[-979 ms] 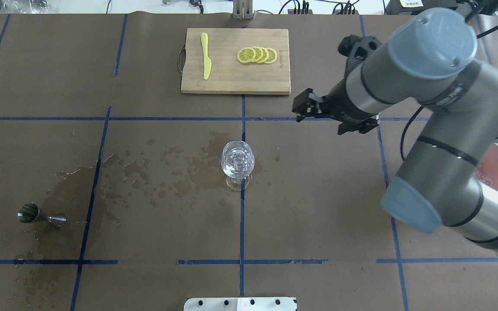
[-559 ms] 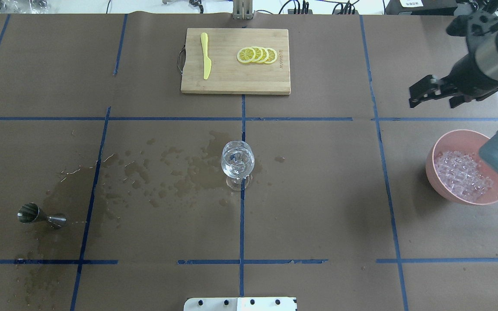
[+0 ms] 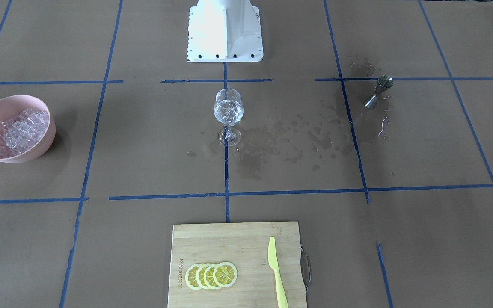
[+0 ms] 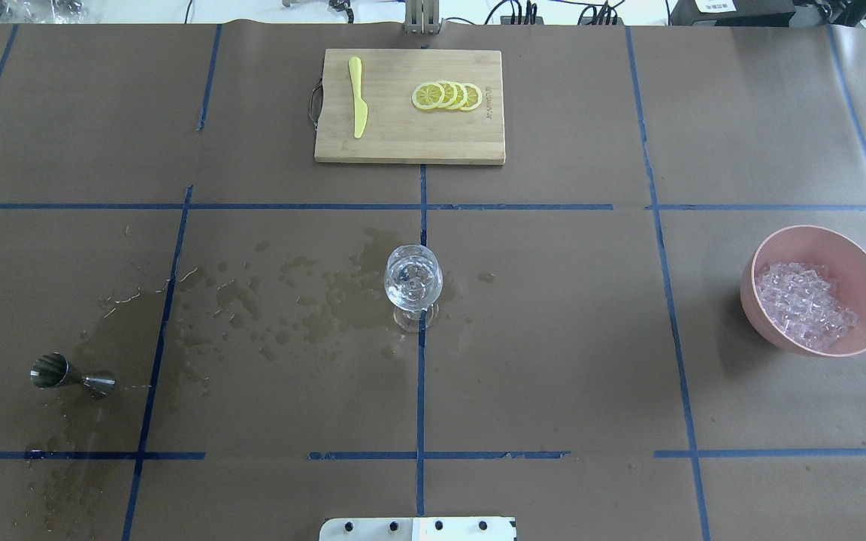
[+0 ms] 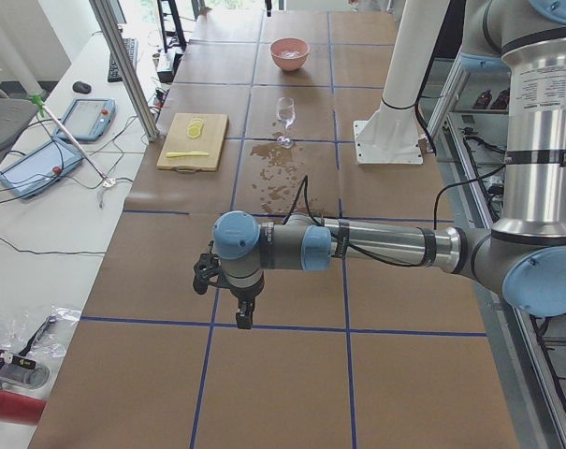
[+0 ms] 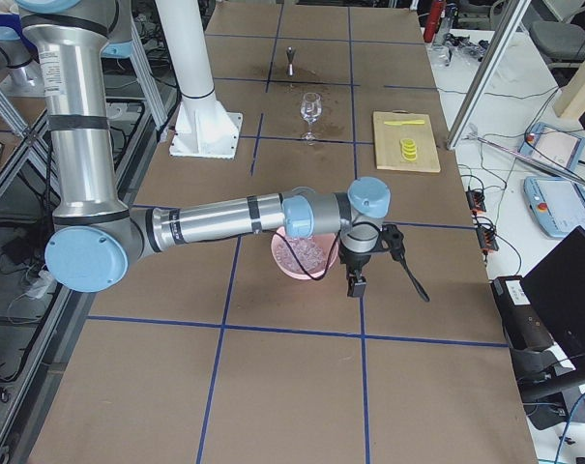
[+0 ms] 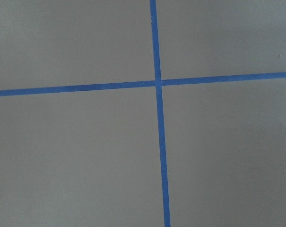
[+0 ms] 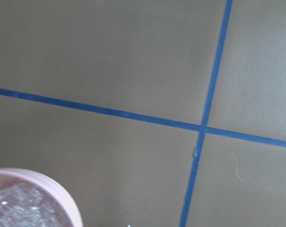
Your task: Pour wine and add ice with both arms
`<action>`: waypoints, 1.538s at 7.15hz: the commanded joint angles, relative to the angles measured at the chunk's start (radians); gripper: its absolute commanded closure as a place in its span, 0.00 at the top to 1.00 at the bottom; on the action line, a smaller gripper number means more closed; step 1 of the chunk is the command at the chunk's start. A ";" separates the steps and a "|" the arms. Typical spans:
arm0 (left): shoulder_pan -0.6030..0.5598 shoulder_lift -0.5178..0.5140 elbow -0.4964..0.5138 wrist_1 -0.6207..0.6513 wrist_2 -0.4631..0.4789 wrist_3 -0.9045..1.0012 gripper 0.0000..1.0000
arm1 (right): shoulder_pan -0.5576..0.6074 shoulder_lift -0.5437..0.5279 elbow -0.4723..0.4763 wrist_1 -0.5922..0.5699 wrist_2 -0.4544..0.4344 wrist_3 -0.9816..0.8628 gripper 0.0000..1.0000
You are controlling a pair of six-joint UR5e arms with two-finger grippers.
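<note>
Big table (image 4: 553,361) w/ brown paper cover, blue tape lines (image 4: 420,376) marking a grid. White side surface (image 5: 49,234) runs alongside, w/ tablets (image 5: 81,117) on it. Alu frame post (image 5: 123,70) at its edge, grey chair (image 5: 2,117) beyond. Black cables (image 4: 516,13) at the table's far edge. Dark screen (image 6: 572,280) nearby. Light is bright, even, w/ soft shadows.

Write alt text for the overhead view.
A wine glass holding clear liquid stands mid-table on brown paper, wet stains spreading to its left. A pink bowl of ice sits at right, a jigger at near left, and a cutting board with lemon slices and a yellow knife at far edge.
</note>
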 commanded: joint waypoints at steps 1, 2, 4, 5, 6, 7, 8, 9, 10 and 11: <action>0.005 0.007 0.007 -0.055 -0.005 -0.007 1.00 | 0.123 -0.019 -0.078 -0.036 0.008 -0.185 1.00; 0.008 0.009 0.109 -0.121 -0.008 0.000 1.00 | 0.131 -0.021 -0.065 -0.090 0.020 -0.203 1.00; 0.017 0.010 0.147 -0.262 -0.002 -0.009 1.00 | 0.133 -0.027 -0.060 -0.090 0.037 -0.208 1.00; 0.017 0.004 0.147 -0.258 0.002 -0.007 1.00 | 0.131 -0.032 -0.075 -0.093 0.083 -0.197 1.00; 0.017 0.003 0.140 -0.259 0.002 0.002 1.00 | 0.131 -0.038 -0.074 -0.084 0.095 -0.203 1.00; 0.017 0.009 0.126 -0.255 0.002 0.002 1.00 | 0.131 -0.039 -0.074 -0.084 0.088 -0.206 1.00; 0.017 0.010 0.126 -0.250 0.005 0.002 1.00 | 0.131 -0.042 -0.077 -0.084 0.057 -0.208 1.00; 0.018 0.023 0.123 -0.249 0.005 0.002 1.00 | 0.131 -0.070 -0.075 -0.084 0.069 -0.202 1.00; 0.018 0.030 0.115 -0.250 0.003 0.002 1.00 | 0.131 -0.093 -0.072 -0.084 0.071 -0.202 1.00; 0.017 0.033 0.109 -0.249 0.003 0.002 1.00 | 0.130 -0.096 -0.065 -0.081 0.071 -0.199 1.00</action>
